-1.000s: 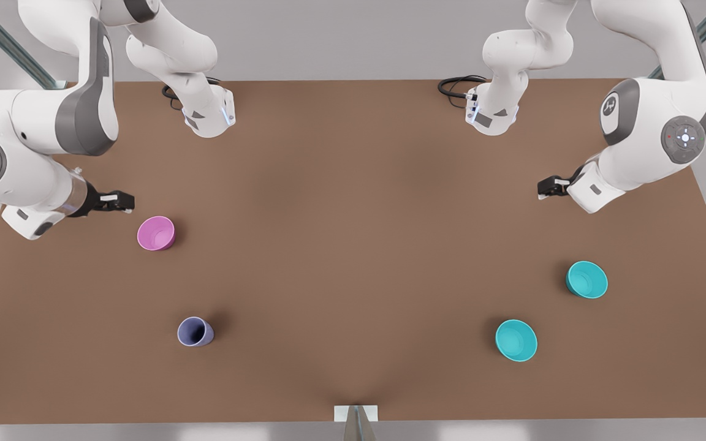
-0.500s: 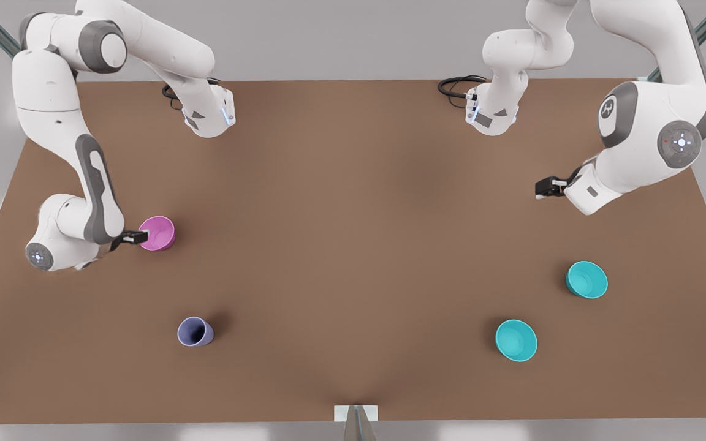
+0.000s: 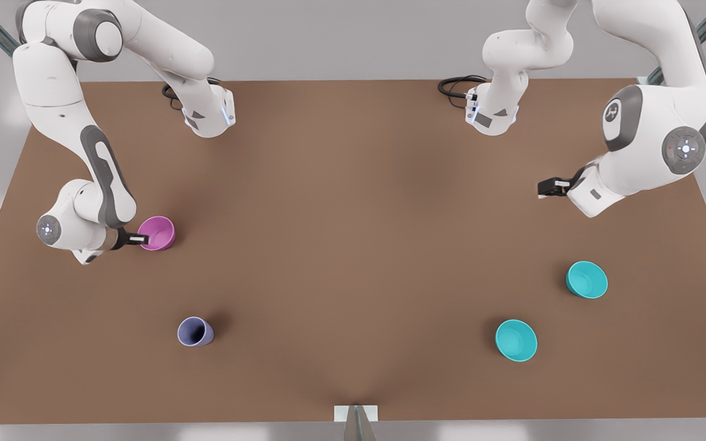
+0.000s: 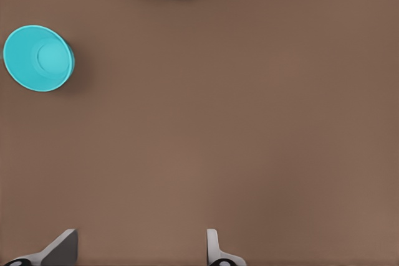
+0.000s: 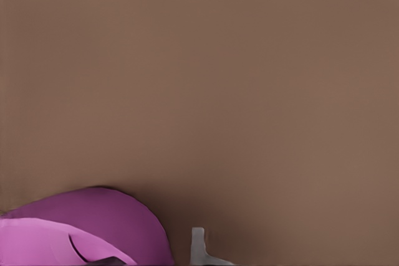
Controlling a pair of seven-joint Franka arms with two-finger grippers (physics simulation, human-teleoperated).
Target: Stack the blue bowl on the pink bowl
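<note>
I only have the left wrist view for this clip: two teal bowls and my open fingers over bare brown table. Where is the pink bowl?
Observer: The pink bowl stands at the front view's left on the table, far across from both teal bowls.
Operator: Is the other arm near it?
Observer: Yes. The right gripper is at the pink bowl's rim, on the side facing the table's left edge. I cannot tell its grip.
Operator: Which teal bowl is closer to my gripper?
Observer: The left gripper waits open, farther back than both. The nearer teal bowl is by the front view's right edge. The other teal bowl sits closer to the camera.
</note>
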